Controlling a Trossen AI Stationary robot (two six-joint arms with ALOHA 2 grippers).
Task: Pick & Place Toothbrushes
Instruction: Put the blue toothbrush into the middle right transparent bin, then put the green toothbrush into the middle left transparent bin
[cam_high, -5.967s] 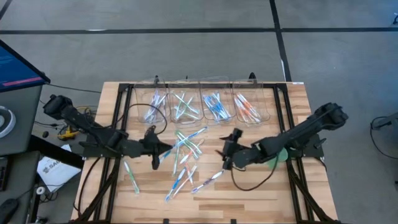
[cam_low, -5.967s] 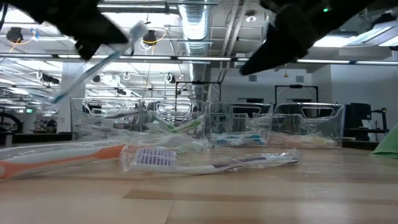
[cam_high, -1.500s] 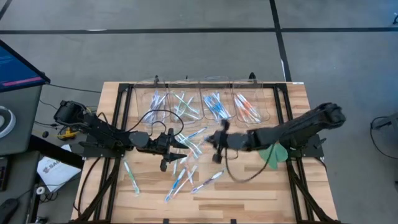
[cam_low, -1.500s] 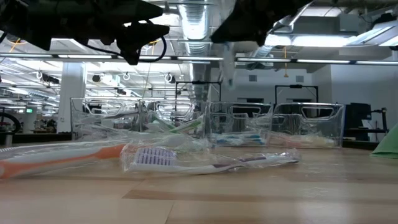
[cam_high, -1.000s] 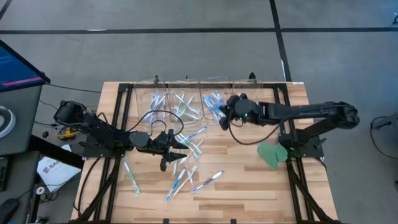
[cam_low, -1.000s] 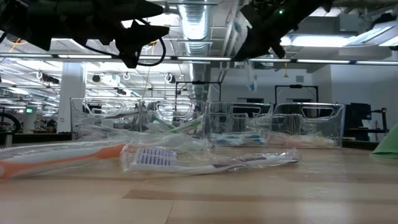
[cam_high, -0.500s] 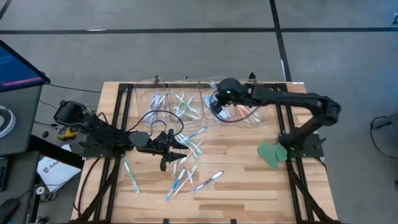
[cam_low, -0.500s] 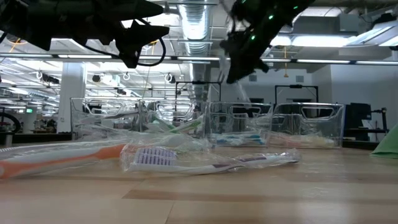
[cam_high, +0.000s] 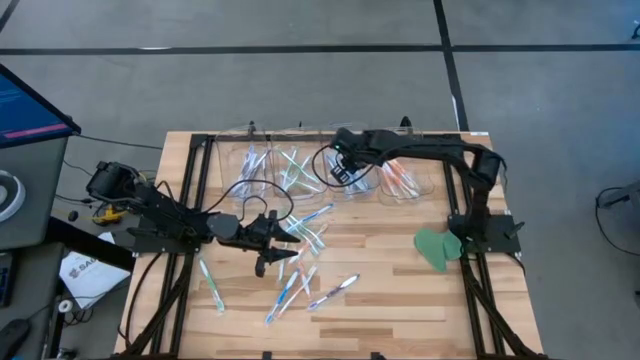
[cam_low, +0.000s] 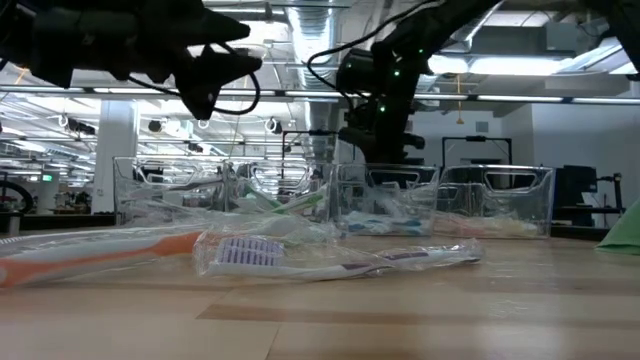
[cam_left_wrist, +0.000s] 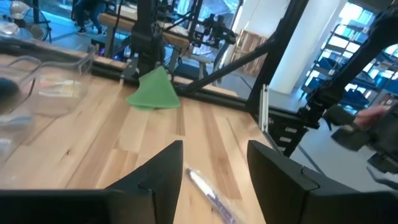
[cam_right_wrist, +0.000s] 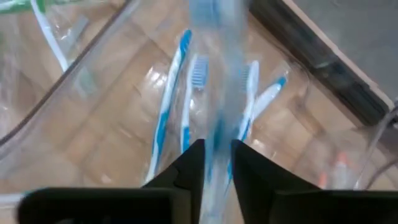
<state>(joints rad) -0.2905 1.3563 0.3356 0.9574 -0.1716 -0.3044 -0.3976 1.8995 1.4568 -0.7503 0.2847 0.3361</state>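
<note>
My right gripper (cam_right_wrist: 215, 163) pinches a blue toothbrush (cam_right_wrist: 217, 93) over its bin (cam_high: 350, 172), unseen from above; left gripper (cam_left_wrist: 213, 163) gapes empty

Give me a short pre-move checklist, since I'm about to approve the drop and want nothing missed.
1. Right gripper over the bin of blue toothbrushes: ok.
2. Blue toothbrush between the right jaws, hanging above that bin: ok.
3. Released yet: cannot tell; the brush is blurred.
4. Colour match, blue brush over blue brushes: ok.
5. Left gripper away from the bins, above the loose pile, jaws open and empty: ok.
6. Green cloth out of both arms' way: ok.
</note>
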